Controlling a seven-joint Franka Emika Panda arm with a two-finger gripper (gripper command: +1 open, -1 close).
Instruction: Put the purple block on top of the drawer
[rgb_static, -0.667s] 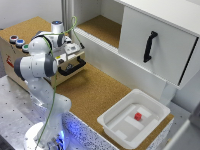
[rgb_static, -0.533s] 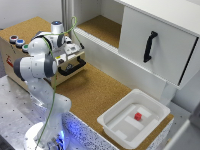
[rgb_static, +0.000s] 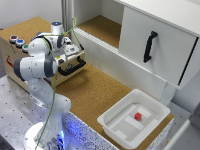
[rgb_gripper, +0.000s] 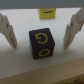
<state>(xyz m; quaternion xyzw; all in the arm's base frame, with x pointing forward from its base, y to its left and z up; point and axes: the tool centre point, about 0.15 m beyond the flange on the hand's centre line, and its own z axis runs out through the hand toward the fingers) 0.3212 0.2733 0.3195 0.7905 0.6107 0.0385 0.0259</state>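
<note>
In the wrist view the purple block (rgb_gripper: 39, 44) sits midway between the two pale fingers (rgb_gripper: 8, 30) of the gripper (rgb_gripper: 40, 31), with a gap on each side, so the gripper is spread and holds nothing. The block is a dark cube with yellow curved markings, resting on a white surface. In the exterior view the white arm (rgb_static: 37, 65) bends over the plywood box, whose drawer (rgb_static: 70, 67) has a black bar handle (rgb_static: 73, 66). Coloured round buttons (rgb_static: 19, 43) top the box.
</note>
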